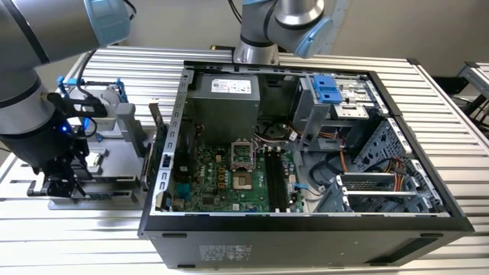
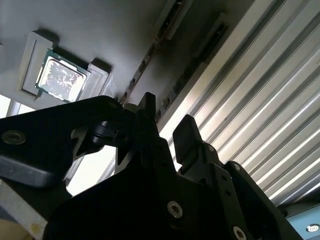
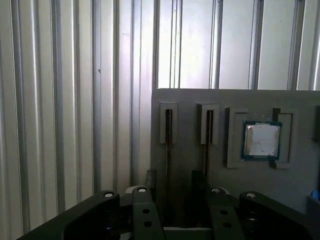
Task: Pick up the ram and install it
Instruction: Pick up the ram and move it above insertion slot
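Ribbed metal table carries everything; we take the grey parts holder as our ref. point. Two narrow slots are cut in the holder, each w/ a thin stick standing on edge. A CPU sits in a pocket of the same holder. We read the stick farther from that pocket as the ram. The second stick stands in the slot nearer the pocket.

Edge-on storage makes sense to us: it leaves both flat faces free for a pinch from above, and the slots fix the pos. so the arm can find it.

The gripper hangs right over the holder, released, fingers spread w/ a clear gap. The ram's edge runs into that gap in both wrist views. Whether a pad touches it we can't tell. The ram sits in its slot, so we judge the pick approached but not made.

PC case lies just beside the holder, on the exterior view's right of it. Its open side is up, prob. so the board's black slot strips face the arm. Those strips look empty to us, i.e. install not yet done.
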